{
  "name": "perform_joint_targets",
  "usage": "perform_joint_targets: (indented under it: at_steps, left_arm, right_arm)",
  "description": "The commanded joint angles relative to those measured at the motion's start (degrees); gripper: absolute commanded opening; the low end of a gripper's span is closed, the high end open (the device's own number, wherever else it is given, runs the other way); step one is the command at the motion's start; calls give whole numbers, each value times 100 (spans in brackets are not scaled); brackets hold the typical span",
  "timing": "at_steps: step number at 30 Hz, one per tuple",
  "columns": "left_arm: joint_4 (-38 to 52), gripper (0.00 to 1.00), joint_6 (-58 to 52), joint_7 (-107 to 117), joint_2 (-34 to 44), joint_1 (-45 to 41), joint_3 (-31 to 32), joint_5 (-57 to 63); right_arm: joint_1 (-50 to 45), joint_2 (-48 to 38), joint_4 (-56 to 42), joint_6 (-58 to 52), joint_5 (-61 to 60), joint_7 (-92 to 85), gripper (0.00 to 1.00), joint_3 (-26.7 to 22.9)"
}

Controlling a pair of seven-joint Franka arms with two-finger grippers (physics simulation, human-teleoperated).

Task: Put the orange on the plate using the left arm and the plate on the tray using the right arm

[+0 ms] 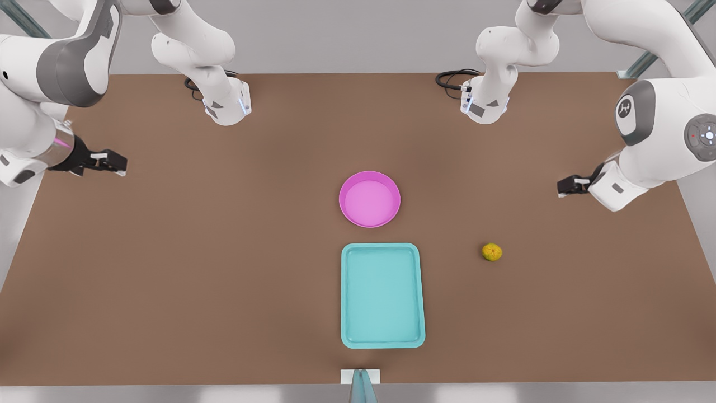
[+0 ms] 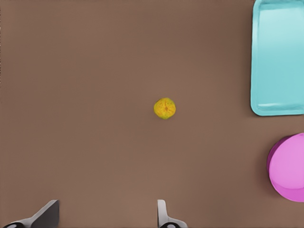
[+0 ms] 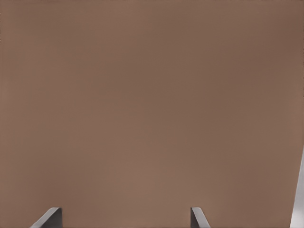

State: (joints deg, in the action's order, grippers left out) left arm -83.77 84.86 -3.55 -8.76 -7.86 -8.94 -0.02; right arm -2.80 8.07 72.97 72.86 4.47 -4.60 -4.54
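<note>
In the front view, I judge that the task has not started: the orange (image 1: 491, 252) lies alone on the brown table (image 1: 168, 268), well apart from the plate (image 1: 370, 199), toward the front view's right. The plate is empty and stands just beyond the tray (image 1: 382, 295), near it but not on it. So both steps are left for me: the orange onto the plate, then the plate onto the tray. My left gripper (image 1: 566, 186) hangs at the front view's right side, above the table and holding nothing. My right gripper (image 1: 112, 163) waits at the opposite side, also empty. The table is plain and flat; behind it I see a grey wall and the two arm bases.

In the left wrist view, the fingers (image 2: 163, 216) stand wide apart, and the orange (image 2: 165, 108) is ahead of them on the bare table, with the tray (image 2: 278, 57) and the plate (image 2: 289, 168) farther off.

In the right wrist view, the fingers (image 3: 197, 217) are spread wide too, with plain brown table (image 3: 152, 104) under them.
</note>
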Motion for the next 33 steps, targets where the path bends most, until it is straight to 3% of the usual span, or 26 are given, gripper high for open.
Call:
perform_joint_targets:
  at_steps: [1,2,5,7,9,12,33]
  left_arm:
    - [1,100,339,-172,-11,4,-3,2]
    - [19,100,339,-164,-134,4,-3,-16]
    - [405,100,505,-146,-1786,-49,6,-86]
    - [160,100,1656,-190,-2525,-58,103,-403]
    - [-693,100,3089,-182,-2648,-93,305,-341]
    - [-1132,100,3907,-138,-2771,-76,358,-341]
    - [-1475,100,3916,-146,-3096,-216,366,-350]
  right_arm:
    - [-2,10,-11,352,1,-261,100,-3]
    - [-2,10,-11,361,1,-261,100,-3]
    - [-2,37,-11,361,-8,-261,100,-3]
    - [-2,63,-11,361,-25,-261,100,-3]
    - [-2,63,-11,361,-34,-261,100,-3]
    - [-2,116,-29,361,-61,-261,100,-3]
    - [42,283,-37,361,-140,-234,100,-3]
